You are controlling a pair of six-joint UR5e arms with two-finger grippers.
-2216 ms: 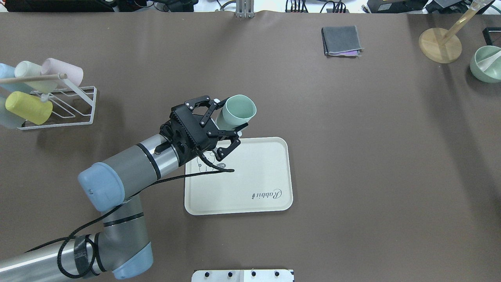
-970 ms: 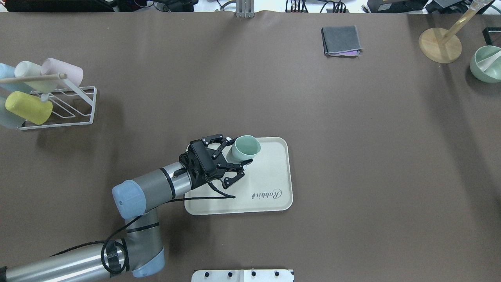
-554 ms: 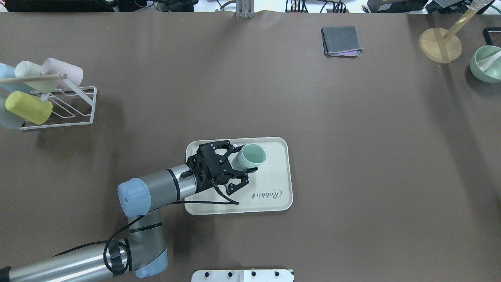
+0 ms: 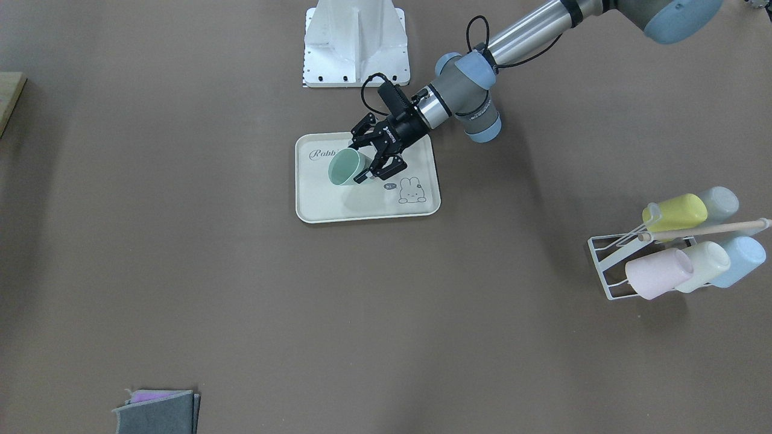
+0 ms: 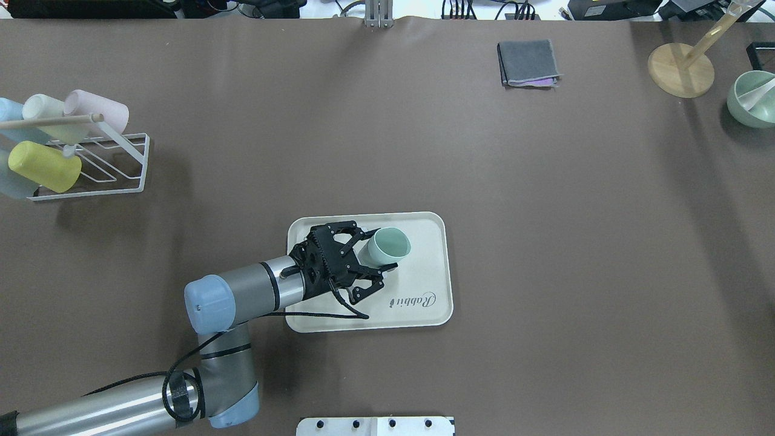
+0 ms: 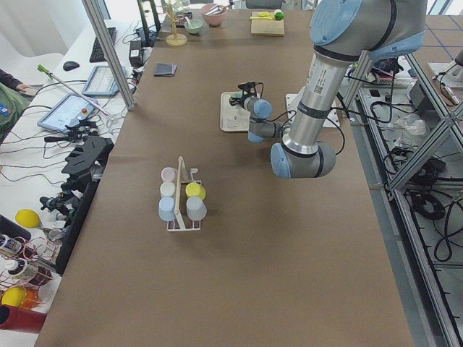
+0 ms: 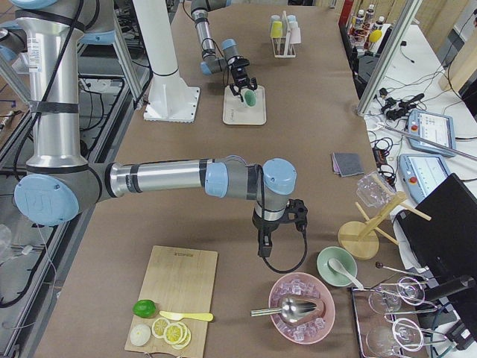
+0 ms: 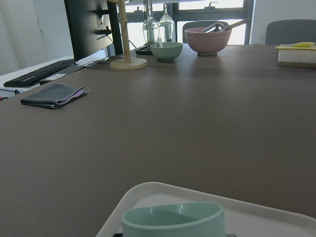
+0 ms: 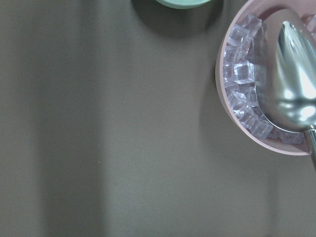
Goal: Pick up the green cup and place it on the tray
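Green cup (image 5: 390, 247) is clamped, tilted, by left gripper (image 5: 375, 252) over tray (image 5: 427, 239), frame centre; toppling is risked if released tilted.

Pale green cup (image 5: 390, 246) tilts above the cream tray (image 5: 428, 257).

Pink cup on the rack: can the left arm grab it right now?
Probably not yet: the left gripper is shut on the green cup over the tray. Otherwise nothing stands between it and the pink cup.
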